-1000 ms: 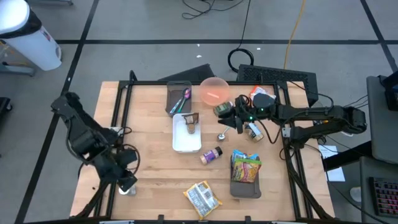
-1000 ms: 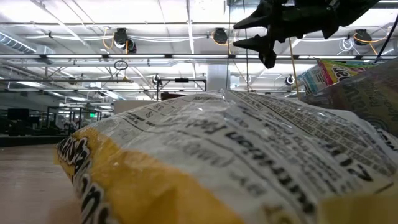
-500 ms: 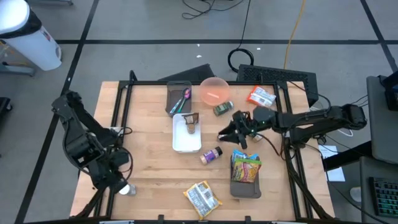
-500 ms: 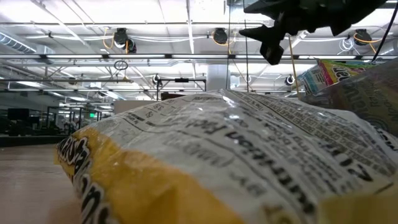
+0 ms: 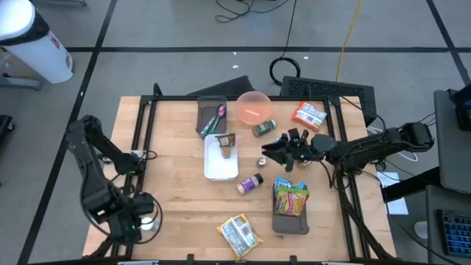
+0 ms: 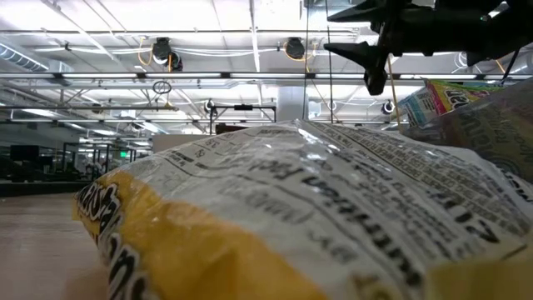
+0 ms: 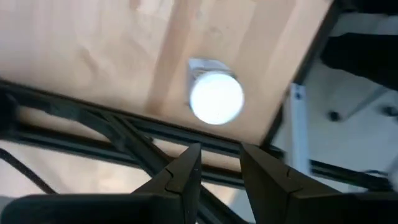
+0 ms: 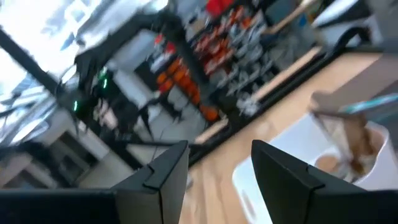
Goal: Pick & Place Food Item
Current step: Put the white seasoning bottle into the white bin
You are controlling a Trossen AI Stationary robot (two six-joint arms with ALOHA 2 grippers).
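Right gripper hovered above the tabletop toward its right edge, fingers spread apart with nothing between them (raised well off the wood in the low view). A small silver item lay just beside its tips. Left gripper sat at the front-left corner, fingers slightly parted and empty, a white-capped container beyond them. The yellow snack bag lay near the front edge.

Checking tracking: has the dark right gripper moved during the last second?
Yes. The right gripper moved away from the pink bowl, toward the colourful snack bag.
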